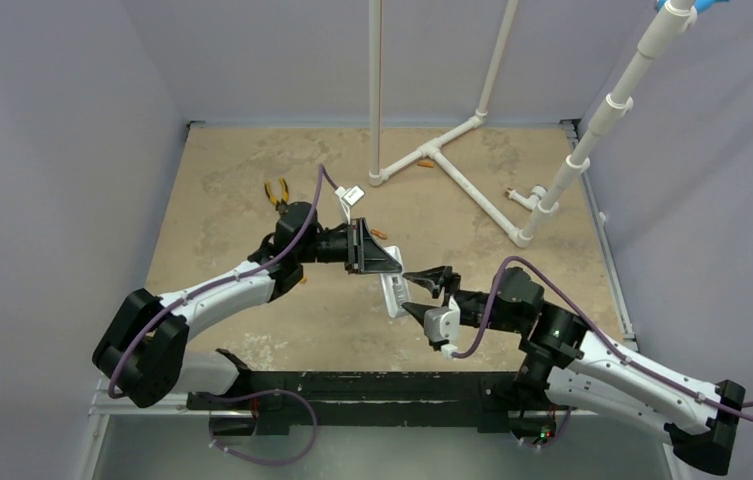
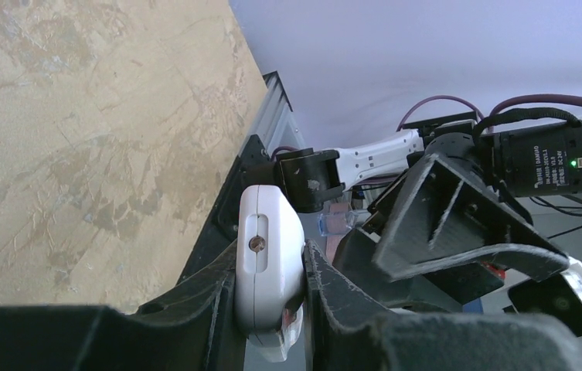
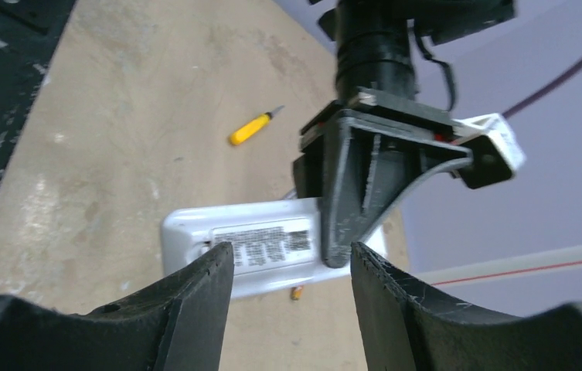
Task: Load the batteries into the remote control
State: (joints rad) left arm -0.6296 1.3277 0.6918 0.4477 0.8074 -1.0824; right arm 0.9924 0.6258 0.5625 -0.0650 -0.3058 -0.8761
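Although the right jaws are released, open just short of the remote control without touching it, the handset is secured: the left jaws are clenched across one narrow end of it, apparently clear of the counter. Judgement: a light, rigid plastic shell, smooth-skinned and liable to pivot in a single end grip, so a second hold belongs across its long edges. One battery lies just beyond the remote; it is small, round and prone to rolling. Pliers lie farther beyond it.
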